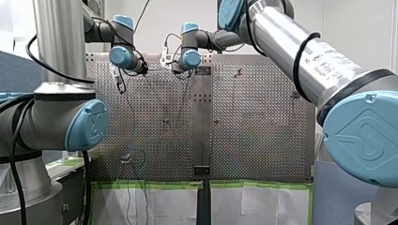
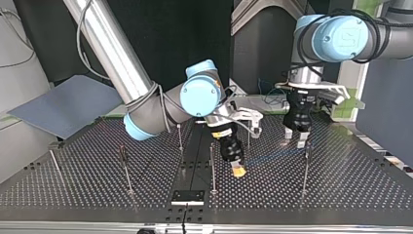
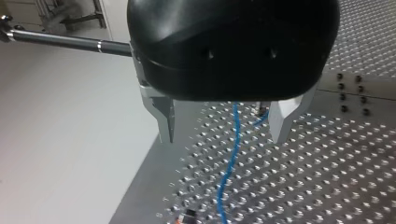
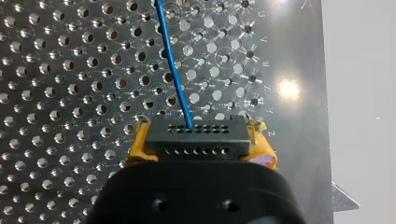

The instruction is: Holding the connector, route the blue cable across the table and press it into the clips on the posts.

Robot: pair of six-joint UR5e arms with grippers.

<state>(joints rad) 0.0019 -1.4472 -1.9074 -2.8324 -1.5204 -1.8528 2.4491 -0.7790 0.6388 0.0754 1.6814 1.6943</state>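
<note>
The connector (image 4: 195, 137), a black block with rows of small holes, is clenched between the yellow pads (image 4: 133, 151) of my right arm's jaws, low over the perforated tabletop (image 4: 60, 93). The blue cable (image 4: 173, 65) leaves its face and runs straight ahead across the metal. In the top view the cable (image 2: 272, 153) shows faintly between those jaws, near the tabletop's middle, and my left arm's jaws further to that view's right. In the left wrist view it passes below and between the metal fingers (image 3: 164, 119), which stand released and spread wide, touching nothing.

Thin upright posts stand well apart over the surface: one (image 2: 213, 168) just beside my right arm's jaws, another (image 2: 305, 170) near my left arm's. Their clips are too small to make out.

The tabletop is two perforated plates joined by a plain strip (image 1: 202, 122) down the middle. Green tape (image 1: 150, 184) lines its near edge in the front view, with white sheets (image 1: 164, 206) below it. A grey panel (image 2: 63, 109) lies beyond the tabletop at the top view's left, and a pale wall (image 1: 187, 11) stands behind.
</note>
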